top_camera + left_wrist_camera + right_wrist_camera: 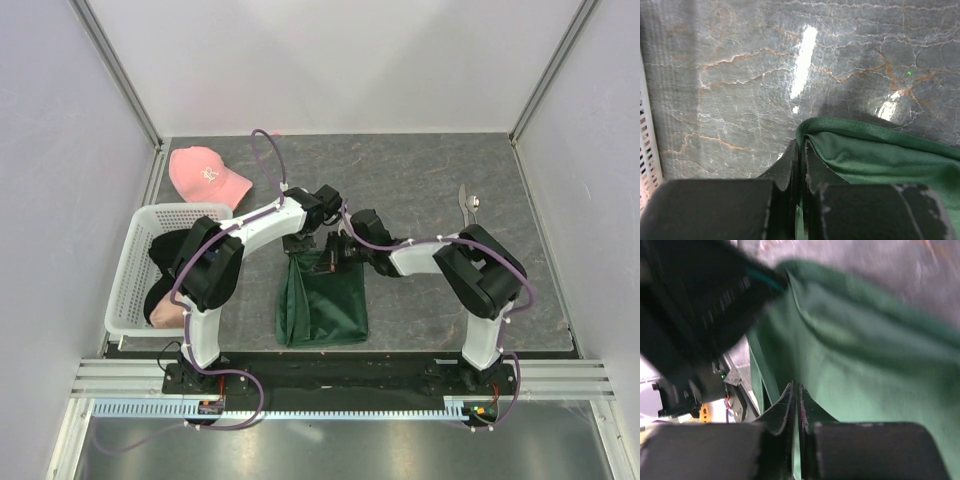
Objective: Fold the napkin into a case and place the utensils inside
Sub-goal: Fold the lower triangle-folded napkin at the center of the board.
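1. The napkin (322, 305) is seen bunched mid-counter (420, 170), its far edge raised.
2. That edge is pinched by the left gripper (800, 146), jaws clenched.
3. The right gripper (796, 387) is closed against the cloth; whether it is grasped cannot be told.
4. The utensils (468, 207) are laid far right.

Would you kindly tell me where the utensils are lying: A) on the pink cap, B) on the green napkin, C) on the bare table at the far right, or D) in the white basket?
C: the utensils lie on the bare table at the far right, well apart from the napkin.
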Robot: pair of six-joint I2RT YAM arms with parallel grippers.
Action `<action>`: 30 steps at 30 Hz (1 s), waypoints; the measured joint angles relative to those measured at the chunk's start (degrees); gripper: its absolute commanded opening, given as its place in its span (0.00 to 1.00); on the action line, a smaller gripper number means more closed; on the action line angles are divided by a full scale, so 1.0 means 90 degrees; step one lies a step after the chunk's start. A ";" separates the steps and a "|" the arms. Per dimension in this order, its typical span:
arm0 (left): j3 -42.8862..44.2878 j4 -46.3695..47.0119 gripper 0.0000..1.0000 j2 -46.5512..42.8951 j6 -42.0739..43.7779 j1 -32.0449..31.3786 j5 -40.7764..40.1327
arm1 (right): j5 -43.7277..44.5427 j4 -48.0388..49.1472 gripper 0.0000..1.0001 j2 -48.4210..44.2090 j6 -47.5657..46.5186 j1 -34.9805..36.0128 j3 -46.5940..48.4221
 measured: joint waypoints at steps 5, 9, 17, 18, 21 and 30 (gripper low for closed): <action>-0.0068 0.0104 0.02 0.0000 0.0000 0.0002 0.0109 | -0.0051 0.0000 0.00 0.0733 -0.0058 -0.0058 0.0675; -0.0141 0.0153 0.02 -0.0022 0.0000 0.0005 0.0199 | -0.0066 0.0005 0.00 0.1222 -0.0121 -0.0153 0.0954; -0.0209 0.0362 0.02 -0.0158 0.0000 0.0017 0.0580 | -0.0272 -0.0070 0.00 0.1554 -0.0255 -0.0272 0.1350; -0.0209 0.0418 0.02 -0.0175 0.0000 0.0019 0.0670 | -0.0299 -0.0053 0.00 0.1571 -0.0253 -0.0274 0.1360; -0.0187 0.0539 0.02 -0.0180 -0.0032 0.0019 0.0882 | -0.0452 0.0119 0.00 0.1676 -0.0209 -0.0294 0.1375; -0.0204 0.0959 0.02 -0.0180 -0.0644 0.0019 0.1302 | -0.0617 0.0272 0.00 0.1761 0.0019 -0.0333 0.1384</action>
